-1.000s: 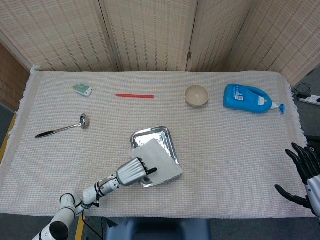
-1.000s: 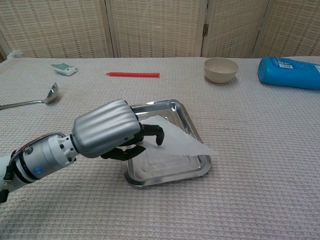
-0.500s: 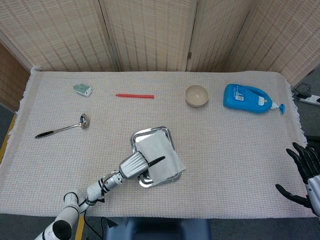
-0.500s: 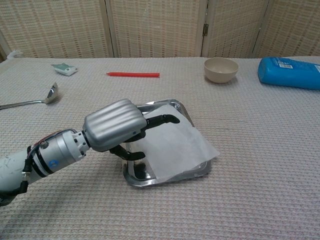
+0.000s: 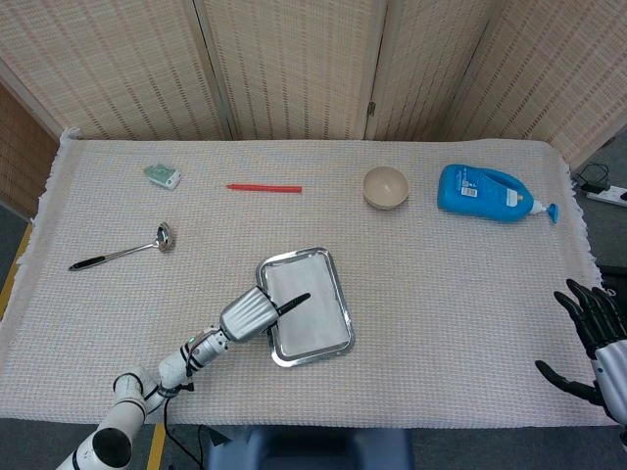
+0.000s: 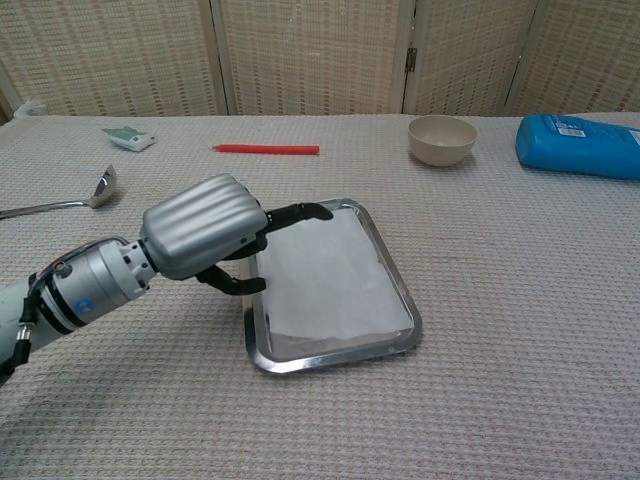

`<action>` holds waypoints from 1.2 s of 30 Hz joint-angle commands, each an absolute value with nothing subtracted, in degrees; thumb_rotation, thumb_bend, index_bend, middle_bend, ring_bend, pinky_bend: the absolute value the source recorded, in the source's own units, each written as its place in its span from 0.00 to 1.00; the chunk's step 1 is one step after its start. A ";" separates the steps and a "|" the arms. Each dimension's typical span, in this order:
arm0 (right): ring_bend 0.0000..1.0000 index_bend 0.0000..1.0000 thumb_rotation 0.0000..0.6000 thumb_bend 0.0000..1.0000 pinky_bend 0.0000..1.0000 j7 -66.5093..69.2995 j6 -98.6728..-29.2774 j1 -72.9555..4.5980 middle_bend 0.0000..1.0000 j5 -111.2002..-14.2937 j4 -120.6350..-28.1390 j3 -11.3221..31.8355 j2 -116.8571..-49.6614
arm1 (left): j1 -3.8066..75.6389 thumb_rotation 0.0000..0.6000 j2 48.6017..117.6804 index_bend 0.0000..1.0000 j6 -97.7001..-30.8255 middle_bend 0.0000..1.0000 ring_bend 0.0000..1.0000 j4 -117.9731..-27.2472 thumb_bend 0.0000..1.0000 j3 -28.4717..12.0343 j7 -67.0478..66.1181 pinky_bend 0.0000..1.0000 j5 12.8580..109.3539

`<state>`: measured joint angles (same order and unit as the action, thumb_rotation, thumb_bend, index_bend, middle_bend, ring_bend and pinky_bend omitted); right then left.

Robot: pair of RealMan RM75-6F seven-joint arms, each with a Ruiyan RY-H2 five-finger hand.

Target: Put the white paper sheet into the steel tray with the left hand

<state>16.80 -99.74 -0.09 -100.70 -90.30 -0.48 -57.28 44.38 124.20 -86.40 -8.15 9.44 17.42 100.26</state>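
The white paper sheet (image 5: 306, 307) (image 6: 326, 284) lies flat inside the steel tray (image 5: 339, 294) (image 6: 396, 290) near the table's front middle. My left hand (image 5: 252, 313) (image 6: 203, 240) hovers at the tray's left rim with its fingers spread and nothing held; one finger reaches out over the sheet's left side. My right hand (image 5: 592, 331) stands at the table's far right edge, fingers apart and empty; the chest view does not show it.
A beige bowl (image 5: 385, 186) (image 6: 442, 139) and a blue bottle (image 5: 487, 192) (image 6: 578, 145) sit at the back right. A red pen (image 5: 265, 187) (image 6: 265, 149), a small green packet (image 5: 163, 175) (image 6: 129, 138) and a steel ladle (image 5: 122, 251) (image 6: 60, 201) lie at the left.
The left hand let go of the sheet, which dropped flat into the tray. The hand drew back left and opened its fingers. The right hand stayed put.
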 commanded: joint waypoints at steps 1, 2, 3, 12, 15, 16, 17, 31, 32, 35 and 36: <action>0.00 0.00 1.00 0.24 0.00 16.58 -99.60 -0.14 0.00 -100.66 -90.35 -0.44 -57.38 | 44.15 1.00 123.46 0.20 -87.76 1.00 1.00 -8.96 0.28 9.71 17.12 1.00 100.56; 0.00 0.00 1.00 0.24 0.00 16.55 -99.60 -0.14 0.00 -100.72 -90.37 -0.45 -57.40 | 44.13 1.00 123.31 0.20 -88.04 1.00 1.00 -9.10 0.28 9.74 16.96 1.00 100.61; 0.00 0.00 1.00 0.24 0.00 16.48 -99.62 -0.13 0.00 -100.77 -90.38 -0.45 -57.41 | 44.10 1.00 123.17 0.20 -88.25 1.00 1.00 -9.27 0.28 9.77 16.83 1.00 100.66; 0.00 0.00 1.00 0.24 0.00 16.08 -100.11 0.10 0.00 -101.50 -90.48 -0.65 -57.47 | 44.16 1.00 123.26 0.20 -86.62 1.00 1.00 -9.88 0.27 9.64 14.92 1.00 100.49; 0.00 0.00 1.00 0.24 0.00 16.38 -100.16 0.12 0.00 -101.27 -90.43 -0.54 -57.40 | 44.39 1.00 123.89 0.18 -84.39 1.00 1.00 -9.81 0.19 7.98 13.25 1.00 98.77; 0.00 0.00 1.00 0.24 0.00 16.58 -100.14 0.11 0.00 -101.15 -90.38 -0.49 -57.35 | 44.56 1.00 124.04 0.18 -83.99 1.00 1.00 -10.04 0.16 7.25 12.94 1.00 98.07; 0.00 0.00 1.00 0.24 0.00 16.72 -100.16 0.11 0.00 -101.08 -90.34 -0.46 -57.30 | 44.66 1.00 124.09 0.17 -83.59 1.00 1.00 -10.23 0.15 6.81 12.66 1.00 97.63; 0.00 0.00 1.00 0.24 0.00 16.23 -100.34 0.18 0.00 -101.80 -90.37 -0.63 -57.52 | 44.09 1.00 121.00 0.17 -87.84 1.00 1.00 -17.64 0.12 7.16 8.83 1.00 98.86; 0.00 0.00 1.00 0.24 0.00 16.20 -100.36 0.19 0.00 -101.83 -90.39 -0.65 -57.52 | 43.97 1.00 120.78 0.17 -88.02 1.00 1.00 -18.27 0.12 7.19 8.57 1.00 98.95; 0.00 0.00 1.00 0.24 0.00 16.11 -100.40 0.23 0.00 -102.06 -90.45 -0.76 -57.53 | 43.56 1.00 120.06 0.18 -88.27 1.00 1.00 -20.77 0.12 7.03 7.81 1.00 98.96; 0.00 0.00 1.00 0.24 0.00 16.14 -100.41 0.23 0.00 -102.14 -90.46 -0.80 -57.53 | 43.38 1.00 119.84 0.19 -88.10 1.00 1.00 -21.78 0.12 6.81 7.84 1.00 98.73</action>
<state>16.13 -100.41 0.23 -102.14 -90.45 -0.79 -57.53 43.77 120.41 -88.04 -20.21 7.05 8.20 98.86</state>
